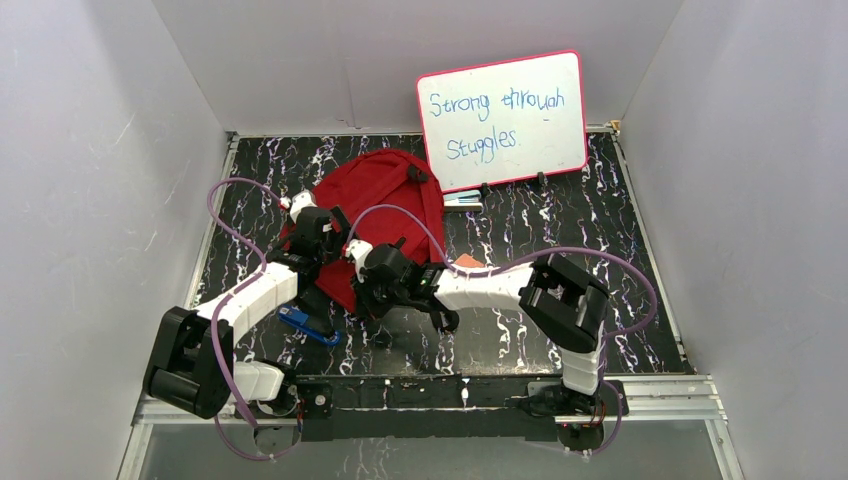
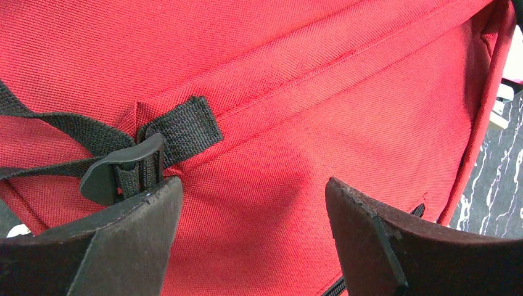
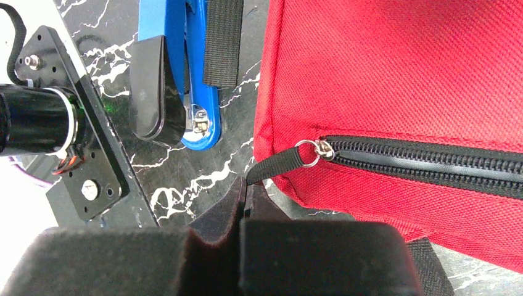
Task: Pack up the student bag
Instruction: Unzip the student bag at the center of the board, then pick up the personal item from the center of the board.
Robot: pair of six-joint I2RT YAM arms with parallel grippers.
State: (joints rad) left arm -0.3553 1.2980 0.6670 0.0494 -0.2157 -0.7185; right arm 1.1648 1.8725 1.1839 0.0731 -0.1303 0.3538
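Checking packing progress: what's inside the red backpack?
Nothing inside shows. The zipper on the backpack looks open where visible, but fabric hides any contents. The right gripper pinches its pull tab.

Marbled table (image 1: 540,215): student bag (image 1: 375,185), blue stapler (image 1: 305,325)

A large soft red fabric backpack (image 1: 375,190) is lying left of centre on the black marbled counter (image 1: 500,340), both the left tool (image 1: 320,233) and right tool (image 1: 372,285) reaching over its near side.
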